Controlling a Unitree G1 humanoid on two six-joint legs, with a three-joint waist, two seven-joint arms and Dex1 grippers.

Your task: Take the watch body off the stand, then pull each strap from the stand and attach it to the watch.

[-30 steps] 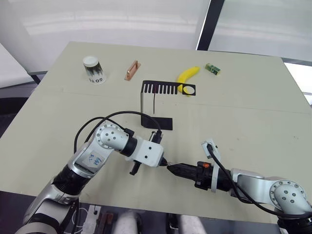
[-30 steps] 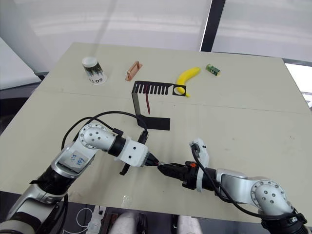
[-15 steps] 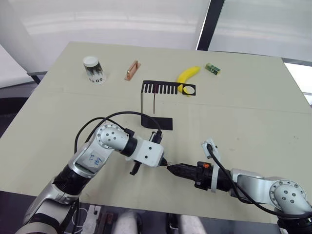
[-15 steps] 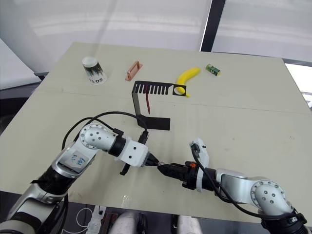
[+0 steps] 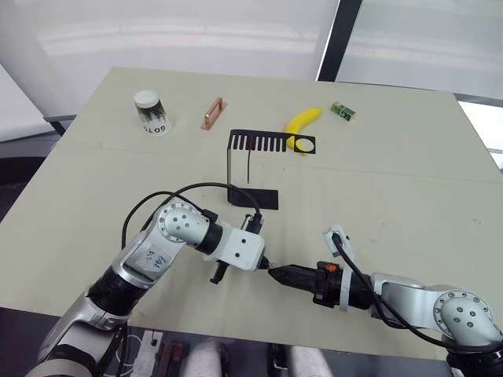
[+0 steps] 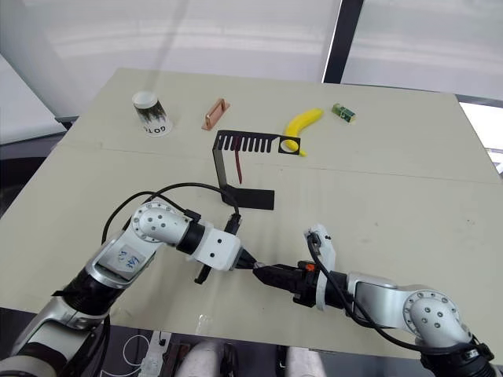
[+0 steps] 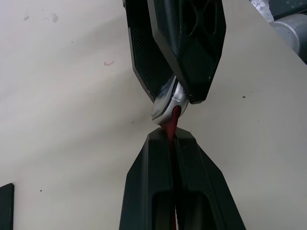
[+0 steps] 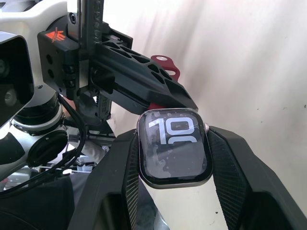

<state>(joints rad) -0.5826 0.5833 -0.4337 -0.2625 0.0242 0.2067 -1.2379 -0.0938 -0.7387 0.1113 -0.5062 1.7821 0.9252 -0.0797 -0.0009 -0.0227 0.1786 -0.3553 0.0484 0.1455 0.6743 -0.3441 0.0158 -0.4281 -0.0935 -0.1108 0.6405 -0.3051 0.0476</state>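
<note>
From the head camera, the left hand (image 5: 266, 265) and the right hand (image 5: 275, 272) meet tip to tip near the front edge of the pale beige table (image 5: 409, 181). Beyond the left hand, farther up the table, stands the thin black metal stand with a flat base and comb-slotted top arm (image 5: 250, 169); one narrow dark red strap (image 6: 238, 166) hangs from a slot of the comb. Past the stand, well apart from both hands, lie a yellow banana (image 5: 302, 122), a small green packet (image 5: 343, 111), a copper-coloured flat block (image 5: 212, 113) and a white paper cup standing upright (image 5: 150, 112).

Along the left hand's own fingers (image 7: 148, 191), the two black fingers are pressed together on a second dark red strap (image 7: 172, 125), which runs up the seam between them. The strap's end touches the grey rim of the small rounded-square watch body (image 7: 167, 101), which is gripped between the black fingers of the right hand directly opposite.

Along the right hand's fingers (image 8: 229, 177), the watch body (image 8: 173, 146) sits pinched between them, its black screen facing the camera with light digits reading 10. Just beyond the watch's far edge the left hand's black fingers (image 8: 144, 84) come in slanting, with the dark red strap (image 8: 165, 64) showing along them and again at the watch's edge.
</note>
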